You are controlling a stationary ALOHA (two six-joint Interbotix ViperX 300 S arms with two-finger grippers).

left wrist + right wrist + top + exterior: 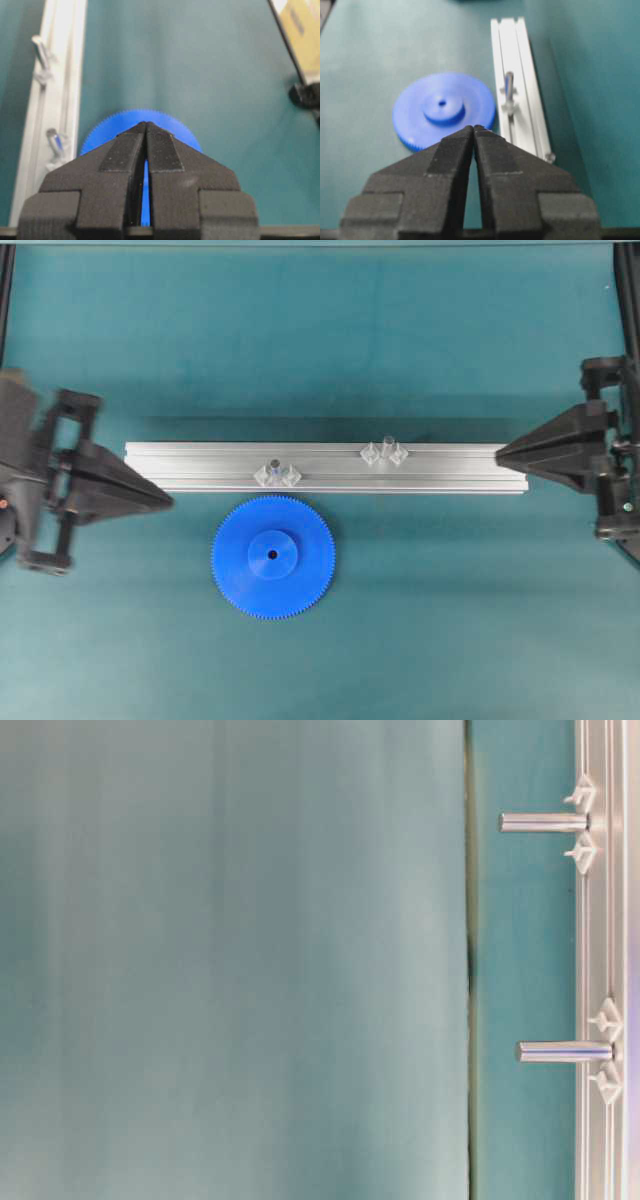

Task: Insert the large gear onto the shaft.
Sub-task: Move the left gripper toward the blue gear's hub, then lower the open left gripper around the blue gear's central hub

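Observation:
The large blue gear (273, 557) lies flat on the teal mat just in front of the aluminium rail (326, 468), hub up. Two thin silvery pins on clear feet stand on the rail, one nearer the gear (275, 472) and one further right (386, 450); I cannot tell which one is the shaft. My left gripper (168, 502) is shut and empty, at the rail's left end, left of the gear. My right gripper (498, 452) is shut and empty at the rail's right end. The gear (107, 130) shows beyond my left fingertips, and the right wrist view shows it (443, 110) beside a pin (509, 87).
The rail runs left to right across the middle of the mat. Seen from table level, both pins (545, 822) (565, 1051) stick out from the rail (600, 960). A yellow-topped object (300, 35) and a black foot (306, 95) sit at the left wrist view's far right.

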